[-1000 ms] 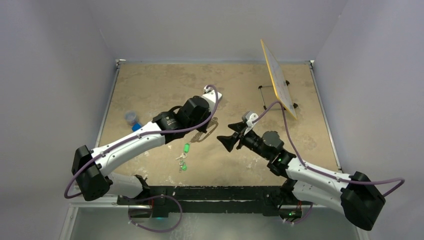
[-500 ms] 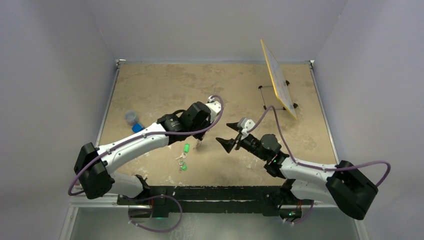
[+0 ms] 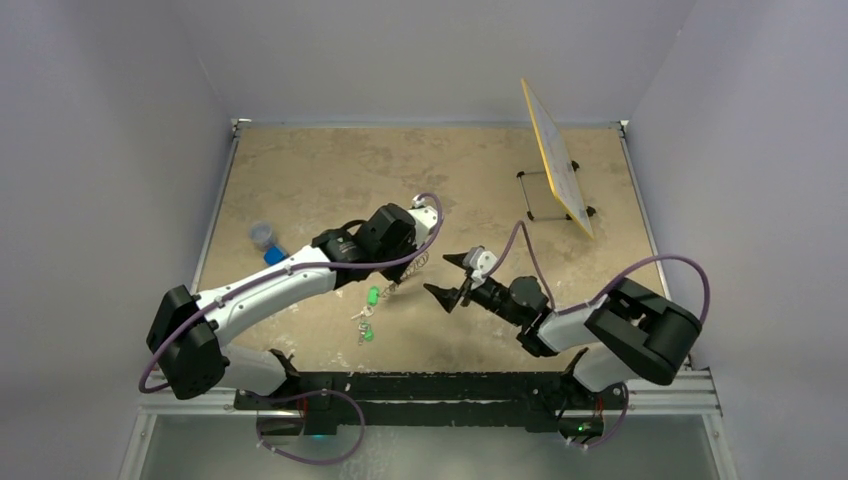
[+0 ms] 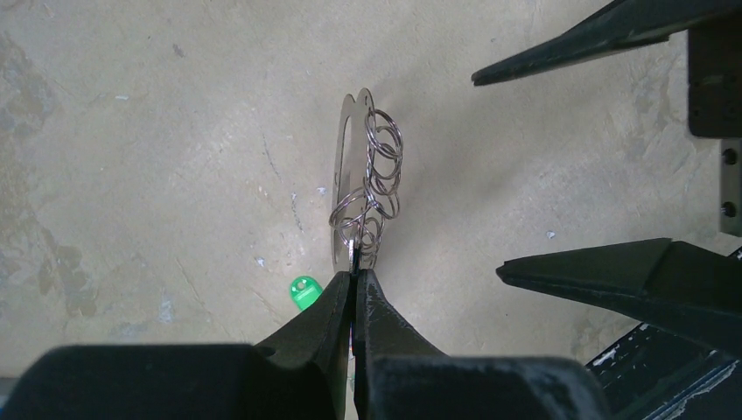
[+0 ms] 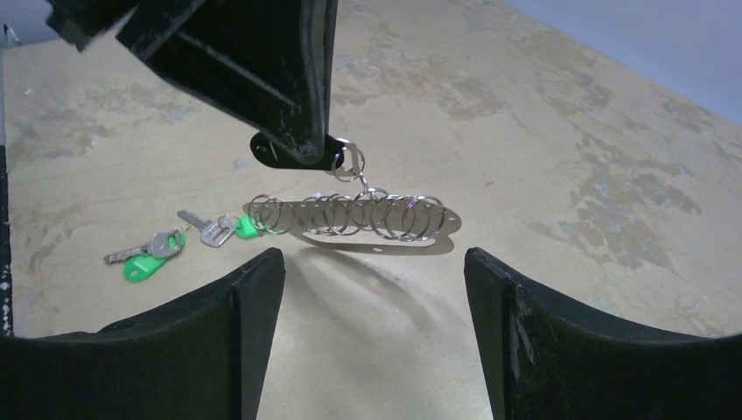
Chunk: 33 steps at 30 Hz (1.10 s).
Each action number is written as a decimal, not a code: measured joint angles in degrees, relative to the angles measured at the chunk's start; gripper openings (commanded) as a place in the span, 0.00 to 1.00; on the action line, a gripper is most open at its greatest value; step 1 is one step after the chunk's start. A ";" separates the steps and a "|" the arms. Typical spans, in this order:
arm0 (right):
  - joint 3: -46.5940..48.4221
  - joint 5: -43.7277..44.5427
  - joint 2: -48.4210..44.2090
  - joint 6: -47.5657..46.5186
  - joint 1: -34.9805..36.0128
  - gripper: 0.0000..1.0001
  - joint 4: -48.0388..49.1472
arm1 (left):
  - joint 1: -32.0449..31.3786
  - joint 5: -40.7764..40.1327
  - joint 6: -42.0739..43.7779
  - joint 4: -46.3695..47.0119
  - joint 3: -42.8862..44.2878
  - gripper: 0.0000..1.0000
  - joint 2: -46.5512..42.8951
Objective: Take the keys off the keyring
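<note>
The keyring (image 5: 367,234), a thin pale oval loop strung with several small wire rings, hangs level just above the table. It also shows in the left wrist view (image 4: 343,166) and the top view (image 3: 410,268). My left gripper (image 4: 353,278) is shut on a dark oval piece, from which the loop hangs by a small ring near its middle; I cannot tell whether the piece is a key. My right gripper (image 5: 372,262) is open and empty, a little short of the loop and facing it (image 3: 436,272). I see no keys on the loop.
A bunch of silver keys with green tags (image 3: 366,312) lies on the table below-left of the loop, and shows in the right wrist view (image 5: 166,247). A yellow board on a wire stand (image 3: 555,160) is at the back right. A small blue object (image 3: 266,240) is at the left.
My right gripper has moved left and lower, closer to the loop, with its arm folded in. My left gripper has shifted slightly toward me, still holding up the loop.
</note>
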 measured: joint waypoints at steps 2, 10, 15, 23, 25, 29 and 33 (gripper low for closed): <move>-0.31 0.68 2.40 -0.52 0.90 0.78 1.90 | 0.26 0.83 0.00 0.13 -0.04 0.00 -0.04; -0.63 5.84 10.54 -2.64 3.23 0.77 4.17 | 1.53 3.41 0.02 0.55 -0.22 0.00 -0.85; -0.35 6.69 11.32 -4.44 3.39 0.77 5.20 | 2.05 4.96 0.02 0.57 -0.46 0.00 -1.01; 2.58 7.63 14.93 -6.27 4.13 0.78 5.42 | 2.58 6.08 0.04 0.61 -0.76 0.00 -1.31; 3.26 8.04 15.37 -6.75 4.15 0.78 5.49 | 2.69 6.19 0.04 0.61 -0.81 0.00 -1.64; 3.87 9.77 15.45 -7.41 4.46 0.78 5.46 | 2.95 6.99 0.04 0.63 -0.85 0.00 -2.16; 4.66 11.85 15.45 -7.91 4.48 0.78 5.46 | 2.99 8.00 0.04 0.61 -0.85 0.00 -2.25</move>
